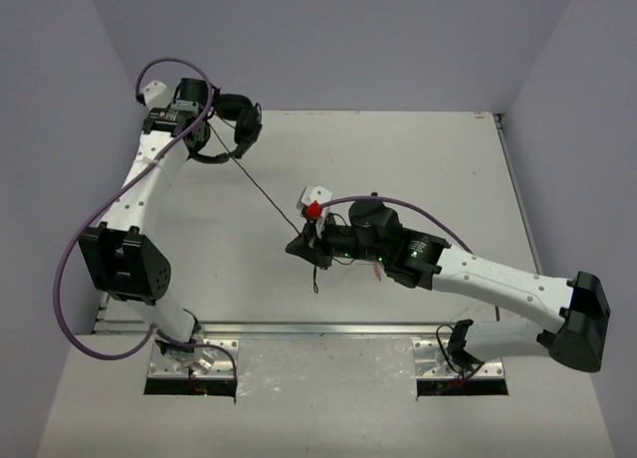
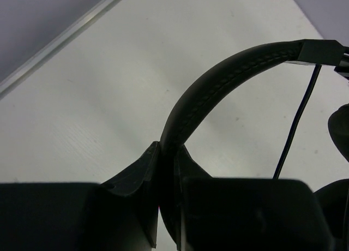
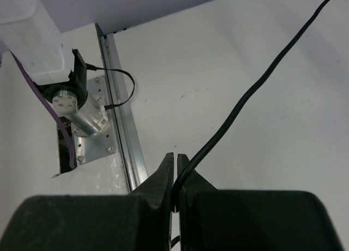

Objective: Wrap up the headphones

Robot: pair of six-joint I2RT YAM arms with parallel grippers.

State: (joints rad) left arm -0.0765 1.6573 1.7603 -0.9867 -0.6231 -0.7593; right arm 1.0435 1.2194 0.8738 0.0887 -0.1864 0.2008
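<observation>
The black headphones are held at the far left of the table. My left gripper is shut on their curved headband, which arcs up and right in the left wrist view. The thin black cable runs taut from the headphones out over the table's middle. My right gripper is shut on the cable, which passes between its jaws in the right wrist view. A short cable end hangs below the gripper. Reddish plug tips are visible.
A metal rail runs along the table's near edge, with both arm bases in front of it. The left arm's base shows in the right wrist view. A thick purple robot cable loops left of the left arm.
</observation>
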